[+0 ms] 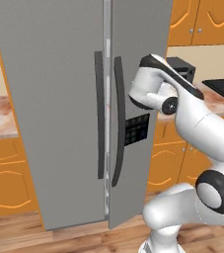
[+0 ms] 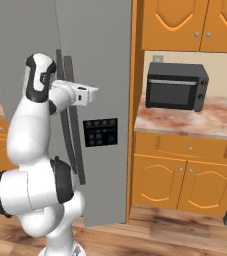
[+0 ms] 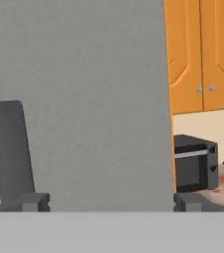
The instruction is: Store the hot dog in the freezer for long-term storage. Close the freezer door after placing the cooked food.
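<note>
With the arm raised in front of the fridge, the gripper faces the freezer door, its two fingertips standing wide apart at 6 o'clock in the hand view, with nothing between them. The spread looks wide enough to take a door handle, though neither tip touches one. Nearest the hand, at about 9 o'clock in the hand view, is the dark handle, just beside the left tip. In the left base view the door is swung slightly ajar, its lower edge standing proud of the wider door; the dispenser panel sits below the hand. The freezer interior is hidden behind the door, so its shelves cannot be checked. Farther off, at 3 o'clock, the microwave stands on the counter under orange cabinets. I cannot locate the hot dog. Judged step: closing the door, late in the task.
</note>
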Robot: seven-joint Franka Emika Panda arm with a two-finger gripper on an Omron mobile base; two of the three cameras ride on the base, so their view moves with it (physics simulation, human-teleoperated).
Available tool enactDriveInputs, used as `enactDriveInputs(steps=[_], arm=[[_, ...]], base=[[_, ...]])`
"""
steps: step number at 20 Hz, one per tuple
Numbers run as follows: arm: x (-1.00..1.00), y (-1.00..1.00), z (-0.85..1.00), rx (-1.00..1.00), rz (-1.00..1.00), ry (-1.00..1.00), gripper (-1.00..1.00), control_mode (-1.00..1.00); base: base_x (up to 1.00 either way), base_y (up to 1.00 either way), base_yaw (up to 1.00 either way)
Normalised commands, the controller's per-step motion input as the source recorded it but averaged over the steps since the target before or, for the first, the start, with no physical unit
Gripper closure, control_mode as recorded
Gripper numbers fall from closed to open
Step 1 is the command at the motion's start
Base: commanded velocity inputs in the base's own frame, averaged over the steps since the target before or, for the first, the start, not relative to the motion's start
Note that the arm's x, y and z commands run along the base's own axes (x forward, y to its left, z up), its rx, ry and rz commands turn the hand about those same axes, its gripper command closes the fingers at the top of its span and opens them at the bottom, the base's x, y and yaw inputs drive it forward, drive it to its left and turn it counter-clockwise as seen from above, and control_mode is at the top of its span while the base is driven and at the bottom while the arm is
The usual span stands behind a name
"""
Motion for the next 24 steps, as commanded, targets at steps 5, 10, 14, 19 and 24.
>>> enactDriveInputs(steps=[5, 10, 14, 19, 24], arm=[[0.41, 0.02, 1.0, -0.12, 0.0, -0.41, -1.0, -1.0], [0.45, 0.06, 0.89, -0.02, -0.08, -0.05, -1.0, -1.0], [-0.25, 0.49, 0.62, -0.23, -0.2, 0.04, -1.0, -1.0], [-0.59, -0.07, 0.71, -0.35, -0.17, -0.05, -1.0, -1.0], [-0.42, -0.36, 0.94, -0.21, 0.05, 0.04, -1.0, -1.0]], base=[[0.0, 0.0, 0.0], [0.0, 0.0, 0.0], [0.0, 0.0, 0.0], [0.0, 0.0, 0.0], [0.0, 0.0, 0.0]])
